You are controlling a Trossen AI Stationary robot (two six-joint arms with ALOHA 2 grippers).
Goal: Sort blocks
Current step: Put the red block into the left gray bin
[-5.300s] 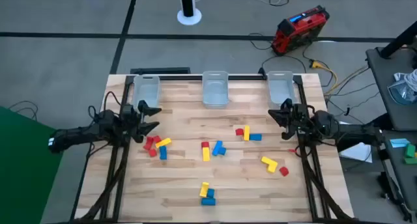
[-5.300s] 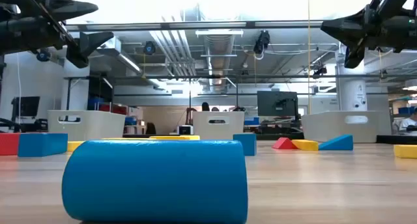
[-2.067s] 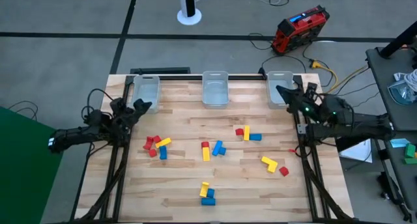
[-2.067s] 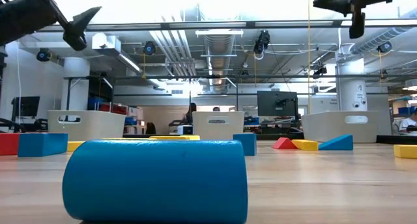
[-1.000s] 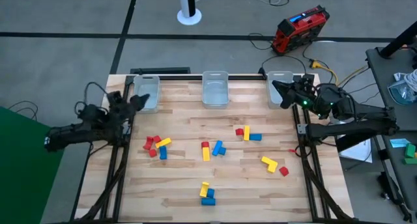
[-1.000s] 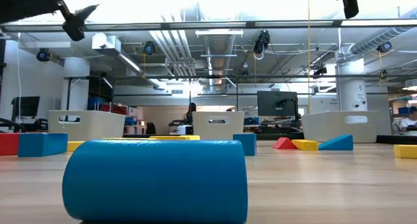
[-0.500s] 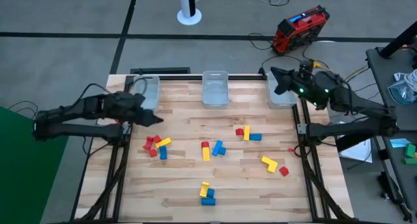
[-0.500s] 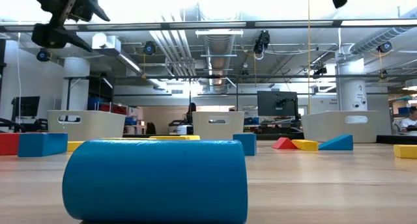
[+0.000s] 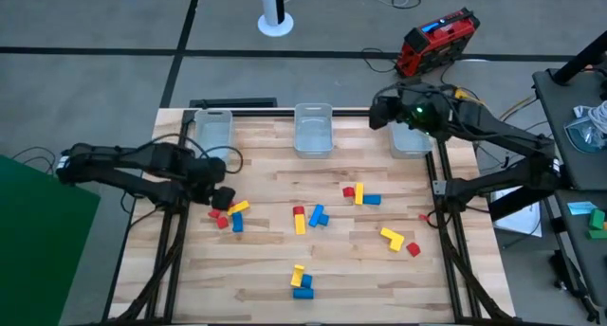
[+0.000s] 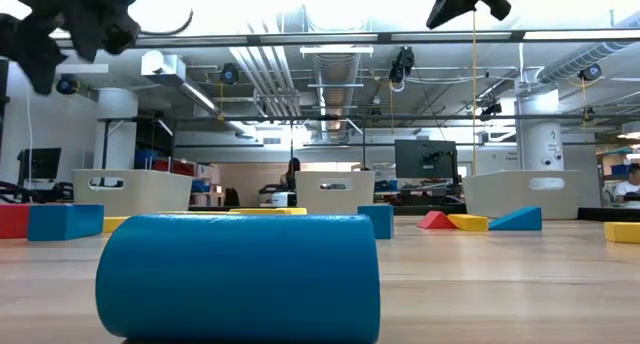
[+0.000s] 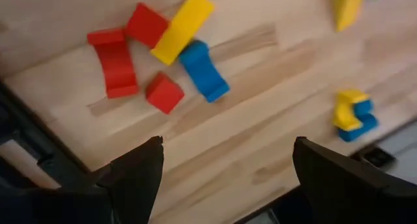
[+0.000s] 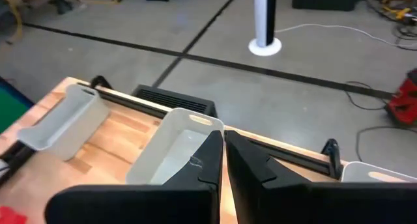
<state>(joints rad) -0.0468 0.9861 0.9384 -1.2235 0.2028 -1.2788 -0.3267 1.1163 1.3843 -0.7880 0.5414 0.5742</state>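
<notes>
— While both arms hang above the table, where do the blocks lie?

— All on the wood, none in a bin. High view, left of centre: a cluster of red blocks point(image 9: 220, 210), a yellow bar point(image 9: 237, 208) and a blue block point(image 9: 236, 225). Centre: red, yellow and blue pieces point(image 9: 307, 217). Right of centre: a second mixed group point(image 9: 359, 194). Lower right: a yellow L point(image 9: 391, 237) with a red cube point(image 9: 413, 249) beside it. Lower centre: a yellow and blue stack point(image 9: 301, 281).

— Left gripper?

— Left gripper point(image 9: 217, 181): over the left cluster, at its upper edge, holding nothing. Left wrist view: fingers point(image 11: 140, 175) spread wide, and between and beyond them the red pieces point(image 11: 116, 62), yellow bar point(image 11: 183, 26) and blue block point(image 11: 204, 70).

— Right gripper?

— Right gripper point(image 9: 381, 112): upper right of the high view, between the middle and right bins, raised. Right wrist view: fingers point(image 12: 212, 159) pressed together, nothing between them.

— Bins?

— Three clear bins along the table's far edge: left point(image 9: 212, 134), middle point(image 9: 313, 130), right point(image 9: 409, 134), the last partly under the right arm. I cannot see any contents.

— Other items?

— Wooden table point(image 9: 275, 269); a red and black device point(image 9: 436, 42) on the floor beyond it, upper right of the high view; a white post point(image 9: 275, 9) at the top of that view.
</notes>
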